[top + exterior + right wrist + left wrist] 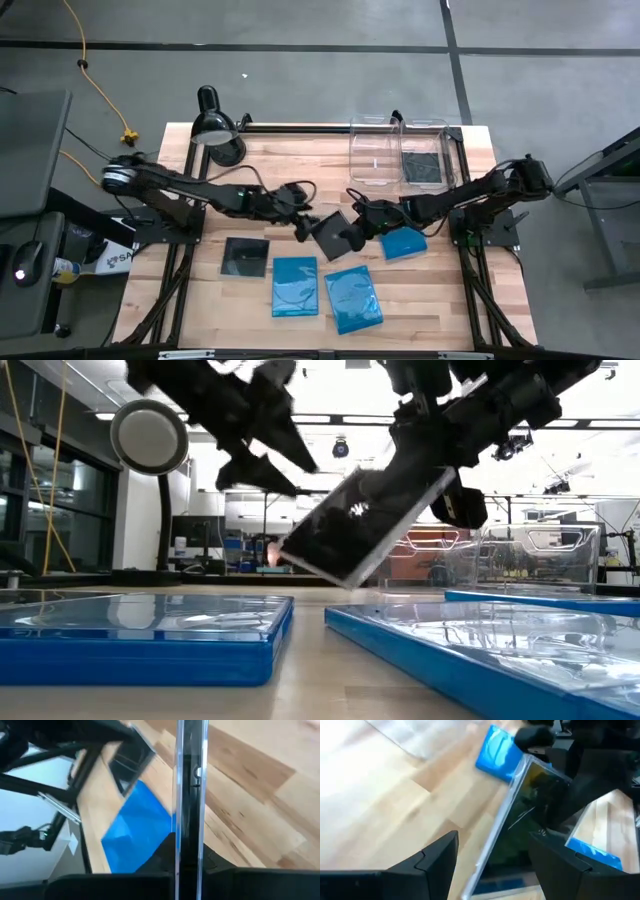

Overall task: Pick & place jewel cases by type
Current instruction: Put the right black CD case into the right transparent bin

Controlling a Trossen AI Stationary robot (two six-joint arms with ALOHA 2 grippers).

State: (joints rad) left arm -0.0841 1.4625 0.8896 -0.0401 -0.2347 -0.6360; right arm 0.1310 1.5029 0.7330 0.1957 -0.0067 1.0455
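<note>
High view: right end effector (357, 236) hides part of the gripped black case (330, 234).

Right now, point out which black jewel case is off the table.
The black case at mid-table, clamped in the right gripper and tilted in the air. The other two lie flat: one on the wood, one inside the right clear bin.
</note>
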